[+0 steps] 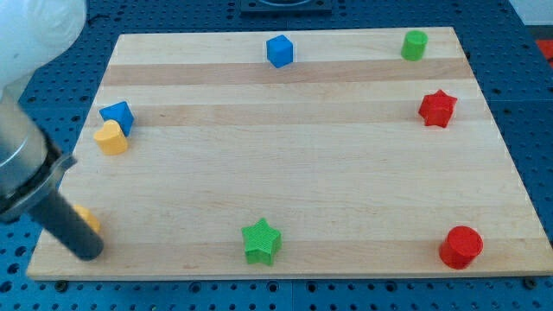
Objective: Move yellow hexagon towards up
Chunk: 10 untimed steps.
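A yellow block [88, 219], mostly hidden behind my rod, lies near the board's left edge in the lower left; its shape cannot be made out. My tip [87, 251] sits just below it, touching or nearly touching it. A second yellow block [111, 137], rounded and heart-like, lies higher up on the left edge, touching a blue block [117, 113] above it.
A blue cube [279, 50] lies at the top middle, a green cylinder [415, 44] at the top right, a red star [437, 108] on the right, a red cylinder [460, 247] at the bottom right and a green star [261, 241] at the bottom middle of the wooden board [285, 164].
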Motion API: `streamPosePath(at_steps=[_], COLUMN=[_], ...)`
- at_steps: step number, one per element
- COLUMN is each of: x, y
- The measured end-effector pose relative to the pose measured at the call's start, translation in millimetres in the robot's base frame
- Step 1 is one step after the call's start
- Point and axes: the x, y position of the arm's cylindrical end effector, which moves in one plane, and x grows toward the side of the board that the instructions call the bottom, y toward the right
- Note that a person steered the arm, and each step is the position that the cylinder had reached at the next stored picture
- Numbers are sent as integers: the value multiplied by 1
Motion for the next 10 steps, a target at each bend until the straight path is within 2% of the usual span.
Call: streamPosePath(at_steps=[1,3,4,6,7,8,10], x=[-4,29,28,7,7,-18,-24], y=[5,3,2,-48,-48,-31,-30])
